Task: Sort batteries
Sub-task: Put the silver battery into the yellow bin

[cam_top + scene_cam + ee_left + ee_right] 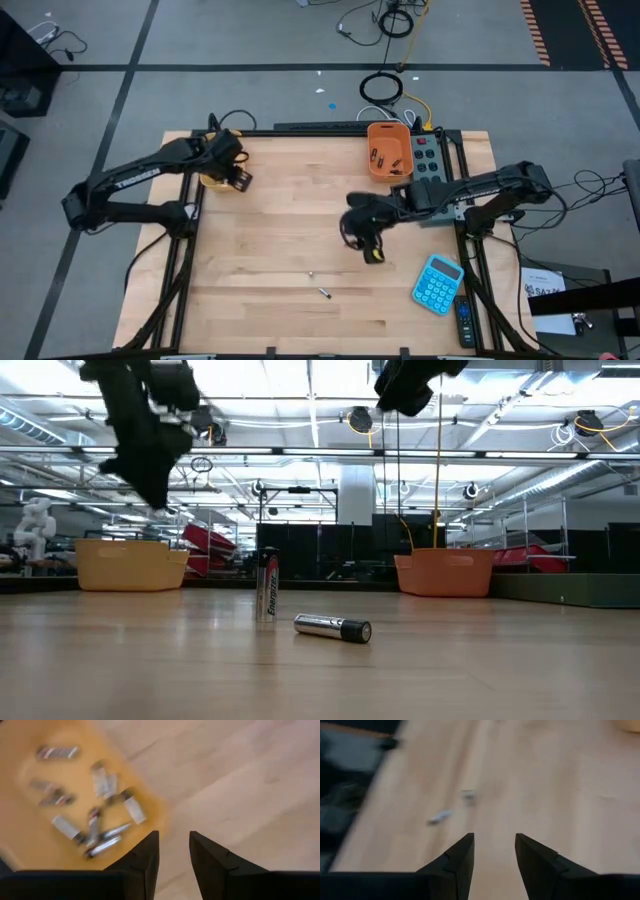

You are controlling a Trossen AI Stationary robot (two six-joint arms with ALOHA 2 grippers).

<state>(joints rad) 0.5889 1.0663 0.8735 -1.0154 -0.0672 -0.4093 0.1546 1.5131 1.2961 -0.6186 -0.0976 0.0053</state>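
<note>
Item: two small silvery-grey cylindrical batteries remaining on the pale wooden desk [260, 210], near its front edge. One stands upright [266, 588], its label readable; the other lies on its side just beside it [333, 627], apart and not touching. From above they show as two specks [311, 273] and [325, 293]. Judged: these are the unsorted remainder.

Item: yellow plastic bin [131, 564] at the desk's left rear, largely covered by the left arm in the high view. It holds roughly ten sorted batteries lying loose on its floor [95, 800]. Judged: grouped there by size or type.

Item: orange plastic bin [389, 152] at the right rear, holding a few darker batteries [378, 156]. Judged: the second sorting class.

Item: left jaws [174, 851], hanging over the desk at the yellow bin's rim, parted by a narrow gap, nothing between them. Arm folded in from the left edge, wrist pointing down.

Item: right jaws [493, 852], raised above mid-desk, spread and empty, aimed toward the two loose batteries, which lie well ahead of them. Arm reaches in from the right edge, elbow out past the desk's side. Judged: placed to descend on the next battery.

Item: blue pocket calculator [438, 283], front right, well apart from the batteries.
</note>
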